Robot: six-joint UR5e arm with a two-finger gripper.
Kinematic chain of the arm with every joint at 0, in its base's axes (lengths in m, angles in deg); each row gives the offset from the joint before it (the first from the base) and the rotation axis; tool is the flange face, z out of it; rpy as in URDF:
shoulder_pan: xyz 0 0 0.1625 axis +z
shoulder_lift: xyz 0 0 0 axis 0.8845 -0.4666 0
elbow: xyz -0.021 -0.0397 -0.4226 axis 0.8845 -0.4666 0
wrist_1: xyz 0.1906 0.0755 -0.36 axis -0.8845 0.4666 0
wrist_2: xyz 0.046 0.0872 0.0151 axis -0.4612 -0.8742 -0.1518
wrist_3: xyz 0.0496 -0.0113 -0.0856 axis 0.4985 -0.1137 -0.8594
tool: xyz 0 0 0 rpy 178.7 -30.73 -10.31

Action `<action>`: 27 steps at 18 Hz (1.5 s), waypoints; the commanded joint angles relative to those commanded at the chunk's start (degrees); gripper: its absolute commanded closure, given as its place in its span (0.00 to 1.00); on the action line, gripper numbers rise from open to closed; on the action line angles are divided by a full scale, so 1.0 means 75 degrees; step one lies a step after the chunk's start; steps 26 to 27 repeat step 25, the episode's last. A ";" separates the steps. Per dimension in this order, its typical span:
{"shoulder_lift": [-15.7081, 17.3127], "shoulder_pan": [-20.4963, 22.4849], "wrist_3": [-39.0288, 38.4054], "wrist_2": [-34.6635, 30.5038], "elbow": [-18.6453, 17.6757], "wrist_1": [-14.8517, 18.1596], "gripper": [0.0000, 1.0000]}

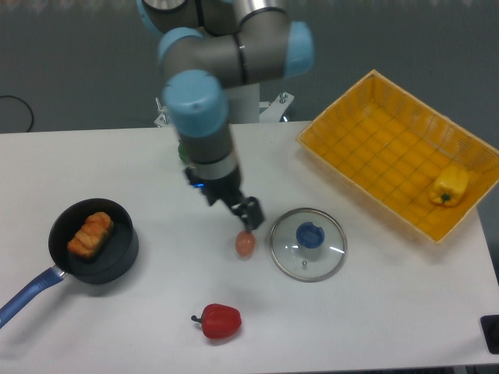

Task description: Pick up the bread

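Observation:
The bread (90, 234) is an orange-brown ridged loaf lying inside a black pan (117, 257) at the left of the table. My gripper (248, 226) is far to the right of it, near the table's middle, pointing down well above a small tan egg (245, 245). The fingertips do not touch the egg. The dark fingers overlap each other from this angle, so I cannot tell whether they are open or shut, but they are not holding the egg.
A glass lid with a blue knob (308, 243) lies right of the egg. A red pepper (219, 321) lies near the front edge. A yellow basket (374, 148) at the back right holds a yellow pepper (450, 185). The pan's blue handle (27, 292) points front-left.

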 joint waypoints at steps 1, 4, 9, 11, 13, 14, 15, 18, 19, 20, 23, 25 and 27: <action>-0.0012 0.0176 0.0458 0.0117 -0.0047 0.0012 0.00; -0.0059 0.0587 0.1712 0.0247 -0.0082 0.0012 0.00; -0.0398 0.0810 0.2607 0.0165 -0.0164 -0.0035 0.00; -0.0679 0.0799 0.2584 0.0165 -0.0152 -0.0082 0.00; -0.0703 0.0787 0.2595 0.0165 -0.0152 -0.0094 0.00; -0.0703 0.0799 0.2607 0.0176 -0.0141 -0.0094 0.00; -0.0703 0.0810 0.2607 0.0176 -0.0141 -0.0094 0.00; -0.0727 0.0799 0.2595 0.0165 -0.0152 -0.0094 0.00; -0.0738 0.0799 0.2595 0.0165 -0.0152 -0.0094 0.00; -0.0750 0.0799 0.2595 0.0165 -0.0152 -0.0094 0.00; -0.0762 0.0787 0.2595 0.0165 -0.0152 -0.0094 0.00; -0.0774 0.0787 0.2595 0.0165 -0.0152 -0.0094 0.00; -0.0774 0.0787 0.2595 0.0165 -0.0152 -0.0094 0.00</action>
